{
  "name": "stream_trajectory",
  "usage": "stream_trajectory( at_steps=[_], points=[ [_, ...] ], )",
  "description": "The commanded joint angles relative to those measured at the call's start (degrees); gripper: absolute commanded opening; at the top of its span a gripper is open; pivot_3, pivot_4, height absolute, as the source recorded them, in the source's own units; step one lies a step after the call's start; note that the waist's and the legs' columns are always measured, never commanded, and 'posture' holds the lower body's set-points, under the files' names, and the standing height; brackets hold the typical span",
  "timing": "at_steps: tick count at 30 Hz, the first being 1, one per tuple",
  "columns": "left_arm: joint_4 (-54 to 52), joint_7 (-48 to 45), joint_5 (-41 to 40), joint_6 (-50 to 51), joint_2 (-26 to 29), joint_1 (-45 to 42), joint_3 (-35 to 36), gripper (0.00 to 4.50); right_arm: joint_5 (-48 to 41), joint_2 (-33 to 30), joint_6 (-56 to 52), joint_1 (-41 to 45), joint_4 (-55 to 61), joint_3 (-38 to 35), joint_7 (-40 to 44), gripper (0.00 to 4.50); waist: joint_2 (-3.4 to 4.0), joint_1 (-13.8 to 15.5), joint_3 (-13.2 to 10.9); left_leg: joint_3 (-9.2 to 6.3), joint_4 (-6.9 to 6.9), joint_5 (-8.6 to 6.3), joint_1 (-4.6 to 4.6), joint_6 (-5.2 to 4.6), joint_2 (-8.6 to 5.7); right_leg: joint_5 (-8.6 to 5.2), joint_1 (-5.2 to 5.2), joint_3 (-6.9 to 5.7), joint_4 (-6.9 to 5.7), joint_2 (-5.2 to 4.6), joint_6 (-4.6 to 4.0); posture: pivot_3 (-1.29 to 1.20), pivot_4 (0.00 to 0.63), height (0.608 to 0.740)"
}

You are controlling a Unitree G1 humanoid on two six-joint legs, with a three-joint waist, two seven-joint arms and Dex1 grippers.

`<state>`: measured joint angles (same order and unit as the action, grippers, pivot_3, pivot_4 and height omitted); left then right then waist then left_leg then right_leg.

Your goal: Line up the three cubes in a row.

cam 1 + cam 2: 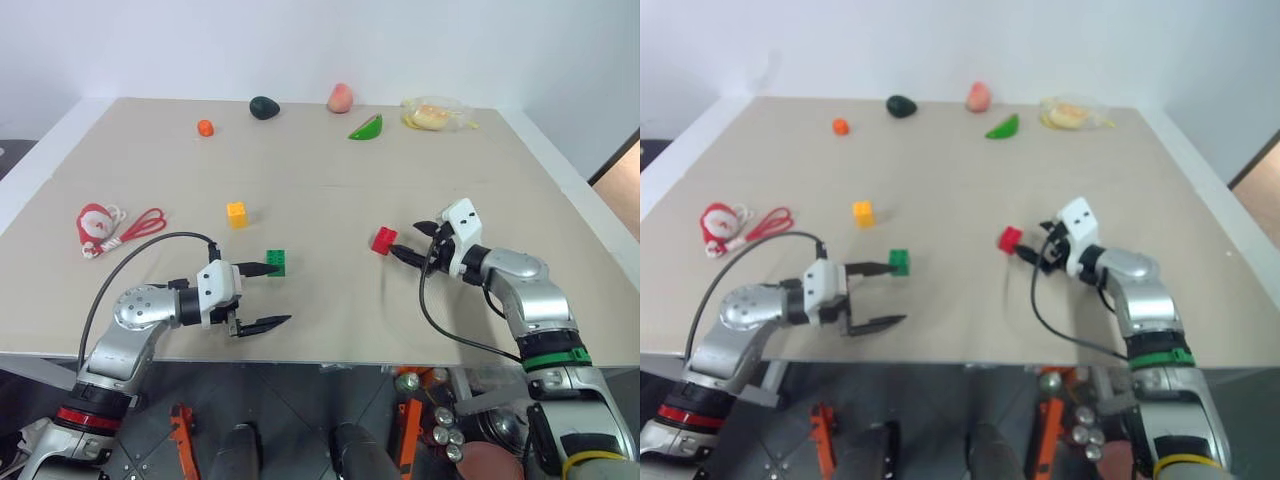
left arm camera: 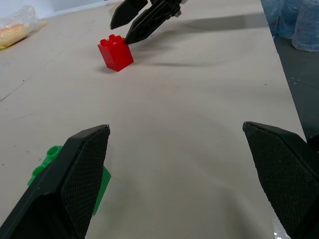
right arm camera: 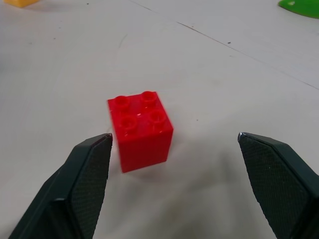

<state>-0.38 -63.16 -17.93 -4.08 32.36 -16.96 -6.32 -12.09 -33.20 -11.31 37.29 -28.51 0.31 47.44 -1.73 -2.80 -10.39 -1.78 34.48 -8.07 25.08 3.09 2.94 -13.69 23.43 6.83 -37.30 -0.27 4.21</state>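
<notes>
My right gripper (image 1: 409, 243) stands wide and empty, its black fingertips just short of the red cube (image 1: 384, 239), which sits studs-up on the tan table (image 1: 320, 190). My left gripper (image 1: 268, 295) is also spread wide and holds nothing; one finger (image 1: 257, 269) lies right beside the green cube (image 1: 275, 262). The yellow cube (image 1: 236, 214) stands farther back, apart from both. Along the far edge lie a small orange fruit (image 1: 205, 127), a green wedge slice (image 1: 366, 128) and a bagged item (image 1: 434, 113).
</notes>
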Motion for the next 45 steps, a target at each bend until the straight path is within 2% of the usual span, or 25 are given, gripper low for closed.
stream_trajectory(
  at_steps=[1, 15, 16, 17, 18, 20, 21, 22, 23, 29, 32, 38, 45],
  points=[
    [-2.0, -0.2, -1.1, -0.9, -0.3, 0.7, 1.0, 4.42, 1.2, 0.7, 2.9, 3.3, -4.4, 0.5, 2.4, 4.18, 0.01, 0.0, 0.0, 0.00, -0.01, 0.00, 0.00, 0.00, 0.00, 0.00, 0.00, 0.00, 0.00, 0.00, 0.00, 0.00, 0.150, 0.740],
    [-4.8, 0.9, -3.2, 0.7, -0.5, 3.4, 2.0, 4.42, 4.8, 4.6, 7.3, 8.6, -15.4, 1.8, 5.7, 4.18, 0.03, 0.0, 0.0, 0.00, 0.00, 0.00, -0.01, 0.00, 0.00, 0.02, 0.00, 0.00, -0.01, 0.00, -0.03, 0.00, 0.150, 0.740],
    [-5.1, 0.8, -3.6, 0.8, -0.4, 3.7, 2.2, 4.50, 5.0, 4.8, 7.6, 9.0, -16.2, 1.8, 5.7, 3.64, 0.03, 0.0, 0.0, 0.00, 0.00, 0.00, -0.01, 0.00, 0.00, 0.03, 0.00, 0.00, -0.01, 0.00, -0.03, 0.00, 0.150, 0.740],
    [-5.2, 0.8, -4.0, 1.0, -0.2, 4.0, 2.4, 4.50, 5.2, 4.8, 7.9, 9.3, -16.8, 1.7, 5.8, 3.45, 0.03, 0.0, 0.0, 0.00, 0.00, 0.00, -0.01, 0.00, 0.00, 0.02, 0.00, 0.00, -0.01, 0.00, -0.04, 0.00, 0.150, 0.740],
    [-5.3, 0.6, -4.3, 1.0, 0.0, 4.3, 2.7, 4.50, 5.3, 4.8, 8.1, 9.4, -17.2, 1.6, 6.0, 2.95, 0.03, 0.0, 0.0, 0.00, 0.00, 0.00, -0.01, 0.00, 0.00, 0.02, 0.00, 0.00, -0.01, 0.00, -0.04, 0.00, 0.150, 0.740],
    [-4.9, 0.4, -4.7, 0.8, 0.2, 4.7, 3.3, 4.50, 5.4, 4.8, 8.5, 9.5, -17.8, 1.4, 6.3, 2.29, 0.03, 0.0, 0.0, -0.01, -0.01, 0.00, -0.01, 0.00, 0.00, 0.02, 0.00, 0.00, -0.01, 0.00, -0.03, 0.00, 0.150, 0.740],
    [-4.6, 0.3, -5.1, 0.7, 0.1, 4.8, 3.8, 4.50, 5.5, 4.8, 8.7, 9.6, -18.0, 1.4, 6.5, 2.12, 0.03, 0.0, 0.0, 0.00, -0.01, 0.00, -0.01, 0.00, 0.00, 0.02, 0.00, 0.00, -0.01, 0.00, -0.03, 0.00, 0.150, 0.740],
    [-4.3, 0.6, -5.3, 0.2, -0.1, 4.8, 4.4, 4.50, 5.6, 4.8, 8.8, 9.7, -18.2, 1.3, 6.6, 1.45, 0.03, 0.0, 0.0, 0.00, -0.01, 0.00, -0.01, 0.00, 0.00, 0.01, 0.00, 0.00, -0.01, 0.00, -0.04, 0.00, 0.150, 0.740],
    [-3.9, 0.5, -5.5, -0.3, -0.3, 4.8, 4.9, 4.50, 5.7, 4.7, 9.0, 9.7, -18.4, 1.3, 6.7, 1.26, 0.03, 0.0, 0.0, 0.00, -0.01, 0.00, -0.01, 0.00, 0.00, 0.01, 0.00, 0.00, -0.01, 0.00, -0.03, 0.00, 0.150, 0.740],
    [-1.1, -3.4, -7.0, -1.6, 1.1, 5.3, 6.5, 4.50, 4.2, 3.9, 7.6, 9.1, -15.5, 1.2, 10.8, 1.24, 0.04, 0.0, 0.0, 0.00, 0.00, 0.00, -0.02, 0.00, 0.00, 0.02, 0.00, 0.00, -0.01, 0.00, -0.04, 0.00, 0.150, 0.740],
    [0.7, -4.8, -8.0, -1.4, 1.3, 4.6, 7.8, 4.50, 1.3, 3.1, 4.8, 7.8, -10.1, 1.3, 18.2, 1.24, 0.06, 0.0, 0.0, 0.00, -0.01, 0.00, -0.02, 0.00, 0.01, 0.01, 0.00, 0.00, -0.01, 0.00, -0.03, 0.00, 0.150, 0.740],
    [0.2, -8.7, -13.3, 6.4, 3.9, 4.6, 9.2, 4.50, -2.4, 1.3, -1.7, 7.5, -1.2, 3.7, 30.8, 1.24, 0.09, 0.0, 0.0, -0.02, -0.02, 0.00, -0.02, -0.01, 0.03, -0.02, 0.00, -0.02, -0.05, 0.01, 0.00, 0.00, 0.150, 0.740],
    [-1.8, -10.5, -12.8, 4.1, 5.4, 6.6, 10.6, 4.50, 1.7, 2.1, 3.9, 10.5, -6.5, 9.0, 36.3, 1.24, 0.11, -0.1, -0.1, 0.02, 0.00, 0.00, -0.05, 0.00, 0.04, 0.00, 0.04, -0.05, -0.07, 0.00, -0.08, 0.00, 0.150, 0.740]
  ],
)
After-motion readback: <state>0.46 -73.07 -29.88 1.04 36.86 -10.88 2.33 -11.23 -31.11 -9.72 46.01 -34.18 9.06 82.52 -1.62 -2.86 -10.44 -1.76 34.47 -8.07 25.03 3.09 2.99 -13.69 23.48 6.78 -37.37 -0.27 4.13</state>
